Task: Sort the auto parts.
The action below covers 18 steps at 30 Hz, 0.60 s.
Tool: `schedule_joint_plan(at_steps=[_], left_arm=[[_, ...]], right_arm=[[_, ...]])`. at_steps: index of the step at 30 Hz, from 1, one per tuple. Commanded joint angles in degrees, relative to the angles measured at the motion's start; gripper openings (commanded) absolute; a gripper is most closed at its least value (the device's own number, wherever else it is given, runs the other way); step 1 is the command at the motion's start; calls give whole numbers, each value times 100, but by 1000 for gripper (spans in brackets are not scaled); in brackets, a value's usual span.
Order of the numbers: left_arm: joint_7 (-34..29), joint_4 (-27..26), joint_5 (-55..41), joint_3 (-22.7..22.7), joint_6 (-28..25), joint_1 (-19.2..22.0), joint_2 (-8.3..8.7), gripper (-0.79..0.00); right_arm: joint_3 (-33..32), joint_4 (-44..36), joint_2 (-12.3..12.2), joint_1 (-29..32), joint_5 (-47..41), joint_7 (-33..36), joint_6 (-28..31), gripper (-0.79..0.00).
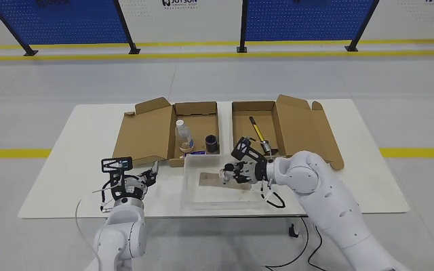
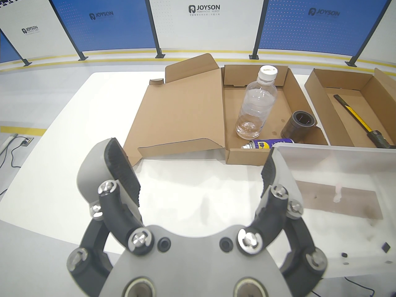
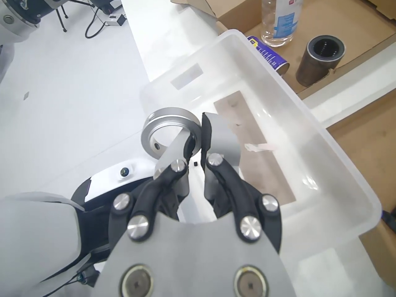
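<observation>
- The right gripper (image 3: pixel 196 139) was pinched on the rim of a silver ring (image 3: pixel 148 134), which it held over the clear bin (image 3: pixel 324 156)
- The left gripper (image 2: pixel 193 149) was spread wide, holding nothing, above the white table (image 2: pixel 77 156) beside the bin
- One cardboard box (image 2: pixel 247 156) held a bottle (image 2: pixel 256 106), a black cylinder (image 2: pixel 298 126) and a spray can (image 2: pixel 269 143)
- The other box (image 2: pixel 318 94) held a hammer (image 2: pixel 359 118)

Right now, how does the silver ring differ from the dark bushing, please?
The silver ring is flat and bright; the dark bushing is taller and dull. The right gripper holds the ring over the clear bin; the bushing stands in a cardboard box. Both are hollow.
</observation>
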State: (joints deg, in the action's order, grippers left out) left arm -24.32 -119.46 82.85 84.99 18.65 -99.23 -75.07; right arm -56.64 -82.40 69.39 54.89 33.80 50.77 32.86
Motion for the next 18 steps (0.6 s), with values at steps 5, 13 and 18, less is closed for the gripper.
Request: schedule_joint_plan(at_steps=[5, 13, 18], left_arm=[[0, 0, 0, 0, 0, 0, 0, 0], [0, 0, 0, 0, 0, 0, 0, 0], [0, 0, 0, 0, 0, 0, 0, 0]], right_arm=[[-16, -155, -29, 61, 213, -118, -211, -785], [-171, -426, -84, 240, 852, -487, -900, -785], [-268, -733, -122, 370, 1414, -588, -1416, -785]])
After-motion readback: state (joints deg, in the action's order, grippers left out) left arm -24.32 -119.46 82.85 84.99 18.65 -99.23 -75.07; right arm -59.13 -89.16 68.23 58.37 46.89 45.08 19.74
